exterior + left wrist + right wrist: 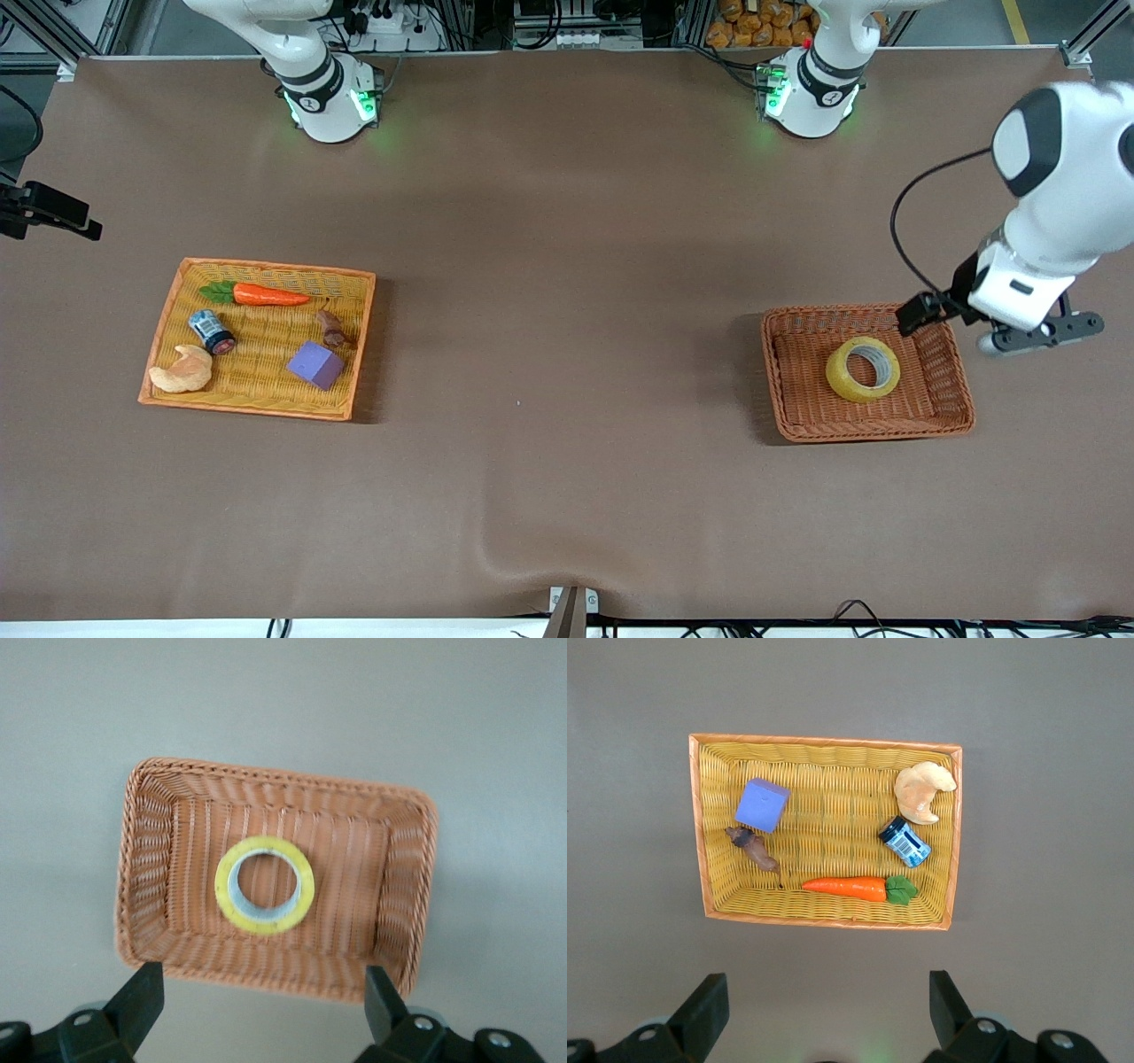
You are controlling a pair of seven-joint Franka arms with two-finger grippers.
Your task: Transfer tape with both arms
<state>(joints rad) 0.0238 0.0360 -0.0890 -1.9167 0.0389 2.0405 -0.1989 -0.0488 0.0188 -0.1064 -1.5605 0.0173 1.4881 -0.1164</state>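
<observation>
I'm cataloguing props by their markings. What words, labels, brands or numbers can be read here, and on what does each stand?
No text reads clearly in these views.
Small can in the yellow tray: blue label with white marks, too small to read.
Right arm's base and left arm's base: a small round mark on each black band, too small to read.
Tape in the brown basket: no print visible.

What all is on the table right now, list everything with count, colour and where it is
tape: 1, yellow, lying flat in the brown basket
brown basket: 1, toward the left arm's end
yellow tray: 1, orange-rimmed, toward the right arm's end
carrot: 1, orange, in the tray
can: 1, blue-labelled, in the tray
croissant: 1, tan, in the tray
cube: 1, purple, in the tray
left gripper: open, over the basket's edge
right gripper: open, above the tray
</observation>
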